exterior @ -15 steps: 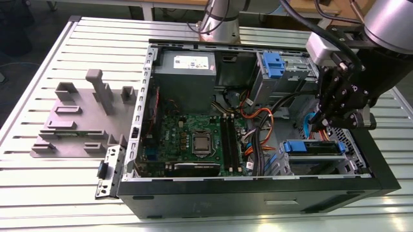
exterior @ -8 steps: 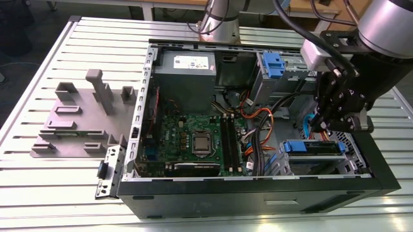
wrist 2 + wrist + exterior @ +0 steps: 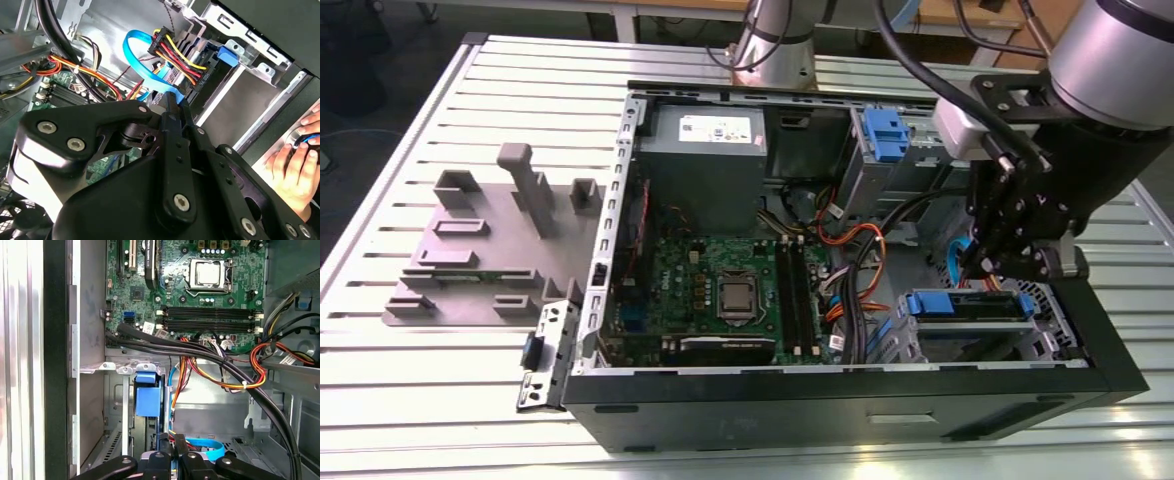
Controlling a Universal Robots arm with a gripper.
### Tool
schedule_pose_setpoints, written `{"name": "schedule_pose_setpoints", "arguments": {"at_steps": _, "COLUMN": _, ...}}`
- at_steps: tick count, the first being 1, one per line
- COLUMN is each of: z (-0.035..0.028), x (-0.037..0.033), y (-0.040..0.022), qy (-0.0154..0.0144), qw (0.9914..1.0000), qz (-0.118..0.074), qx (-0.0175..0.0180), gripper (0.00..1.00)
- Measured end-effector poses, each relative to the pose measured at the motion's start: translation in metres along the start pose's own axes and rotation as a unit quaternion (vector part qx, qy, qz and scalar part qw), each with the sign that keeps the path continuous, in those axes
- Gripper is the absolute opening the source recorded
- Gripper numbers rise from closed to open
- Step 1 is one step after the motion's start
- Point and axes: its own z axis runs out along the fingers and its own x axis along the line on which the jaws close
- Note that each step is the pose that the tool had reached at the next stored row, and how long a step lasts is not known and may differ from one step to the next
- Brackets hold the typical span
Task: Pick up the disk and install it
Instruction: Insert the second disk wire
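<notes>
The disk (image 3: 970, 303) lies flat in the drive bay at the case's front corner, on the exterior view's right. It is black, with blue carrier ends on both sides. My gripper (image 3: 985, 268) hangs just above it, fingers pointing down into the case. One blue end of the disk's frame (image 3: 149, 395) sits in its grey metal bay in the first wrist view, a short way ahead of the gripper (image 3: 172, 457). The second wrist view shows the gripper (image 3: 175, 102) nearly shut, fingers closed on a blue flat cable (image 3: 136, 55).
The open computer case (image 3: 854, 395) lies on a slatted metal table (image 3: 427, 380). Inside it are the motherboard (image 3: 720, 290), the grey power supply (image 3: 707, 135) and bundles of red, yellow and black wires (image 3: 220, 375). A grey fixture (image 3: 480, 250) stands on the exterior view's left. A person's hand (image 3: 295, 165) rests outside the case.
</notes>
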Motion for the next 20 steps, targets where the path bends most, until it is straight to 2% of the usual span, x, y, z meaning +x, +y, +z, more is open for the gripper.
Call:
{"name": "schedule_pose_setpoints", "arguments": {"at_steps": 6, "z": 0.0003, "x": 0.0007, "y": 0.0005, "qy": -0.0001, "qw": 1.0, "qz": 0.0, "qx": 0.0006, "gripper": 0.16}}
{"name": "schedule_pose_setpoints", "arguments": {"at_steps": 13, "z": 0.0033, "x": 0.0125, "y": 0.0028, "qy": -0.0001, "qw": 1.0, "qz": -0.001, "qx": 0.0027, "gripper": 0.16}}
{"name": "schedule_pose_setpoints", "arguments": {"at_steps": 20, "z": 0.0073, "x": 0.0141, "y": 0.0055, "qy": -0.0003, "qw": 0.99997, "qz": -0.004, "qx": 0.0064, "gripper": 0.16}}
